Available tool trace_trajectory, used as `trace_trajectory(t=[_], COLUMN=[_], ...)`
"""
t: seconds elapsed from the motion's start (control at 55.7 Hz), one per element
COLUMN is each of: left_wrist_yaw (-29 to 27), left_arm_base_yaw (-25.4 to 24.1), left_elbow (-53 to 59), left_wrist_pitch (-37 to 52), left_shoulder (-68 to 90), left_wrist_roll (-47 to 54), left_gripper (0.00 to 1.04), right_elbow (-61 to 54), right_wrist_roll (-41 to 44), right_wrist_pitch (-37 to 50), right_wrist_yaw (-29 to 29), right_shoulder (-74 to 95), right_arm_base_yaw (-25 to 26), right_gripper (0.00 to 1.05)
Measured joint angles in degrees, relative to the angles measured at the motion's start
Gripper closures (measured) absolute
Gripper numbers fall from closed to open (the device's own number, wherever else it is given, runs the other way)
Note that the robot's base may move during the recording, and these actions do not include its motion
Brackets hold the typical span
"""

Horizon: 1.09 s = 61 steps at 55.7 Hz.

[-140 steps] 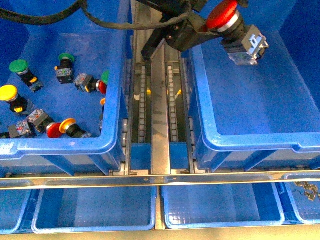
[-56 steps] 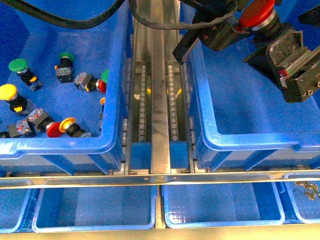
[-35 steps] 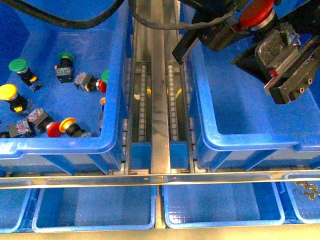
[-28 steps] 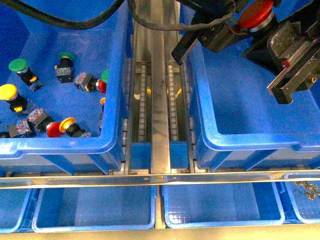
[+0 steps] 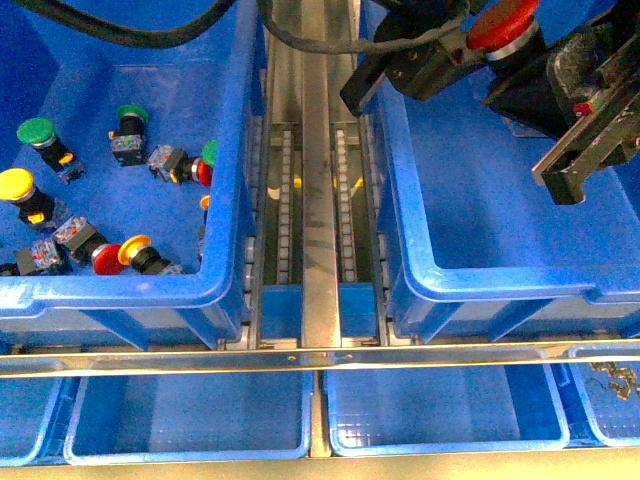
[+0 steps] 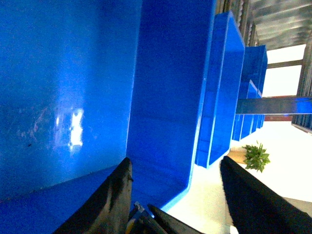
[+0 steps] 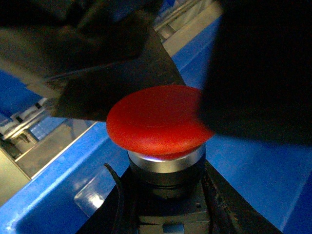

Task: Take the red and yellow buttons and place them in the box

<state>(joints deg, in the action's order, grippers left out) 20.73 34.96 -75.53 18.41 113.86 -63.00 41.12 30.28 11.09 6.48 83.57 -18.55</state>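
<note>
A red button (image 5: 503, 22) with a silver collar hangs high over the box (image 5: 500, 285), the deep blue crate on the right. My right gripper (image 5: 520, 75) reaches in from the right and is shut on its black body. The right wrist view shows the red button (image 7: 156, 122) upright, its body between the fingers of the right gripper (image 7: 165, 204). My left gripper (image 5: 430, 62) is just left of the button, open. In its wrist view the left gripper (image 6: 175, 204) holds nothing. More buttons lie in the left crate: yellow (image 5: 17, 186), red (image 5: 108, 258).
The left crate (image 5: 120, 290) also holds green buttons (image 5: 37, 132). A metal conveyor rail (image 5: 318, 200) runs between the two crates. Shallow blue trays (image 5: 190, 420) sit below a metal bar at the front.
The left gripper carried the red button over the box. The right gripper came in from the right and shut on the button's body, and the left gripper has let go.
</note>
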Motion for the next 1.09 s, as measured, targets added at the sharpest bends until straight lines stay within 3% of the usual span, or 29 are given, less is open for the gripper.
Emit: trace_trajectory(t=[0.323, 0.466, 0.718, 1.005, 1.094], left_wrist_yaw=[-0.5, -0.9, -0.9, -1.5, -2.5], left_arm_base_yaw=[-0.6, -0.7, -0.8, -0.8, -0.8], left_elbow=[0.9, 1.4, 1.4, 0.0, -3.0], left_wrist_pitch=[1.7, 3.0, 1.6, 0.3, 0.2], left_shoulder=[-0.2, -0.2, -0.2, -0.1, -0.1], left_wrist_roll=[-0.9, -1.1, -0.5, 0.1, -2.3], left_gripper=[0.07, 0.16, 0.08, 0.08, 0.08], right_elbow=[0.0, -0.6, -1.3, -0.6, -1.5], right_wrist_roll=[-2.3, -2.7, -4.7, -5.5, -2.0], right_wrist_pitch=[0.3, 0.3, 0.3, 0.8, -0.2], right_wrist_yaw=[-0.1, -0.1, -1.3, -3.1, -1.4], right_shoulder=[-0.9, -1.0, -0.7, 1.1, 2.1], right_arm_base_yaw=[-0.5, -1.0, -2.8, -4.1, -6.1], right_gripper=[0.79, 0.79, 0.79, 0.79, 0.79])
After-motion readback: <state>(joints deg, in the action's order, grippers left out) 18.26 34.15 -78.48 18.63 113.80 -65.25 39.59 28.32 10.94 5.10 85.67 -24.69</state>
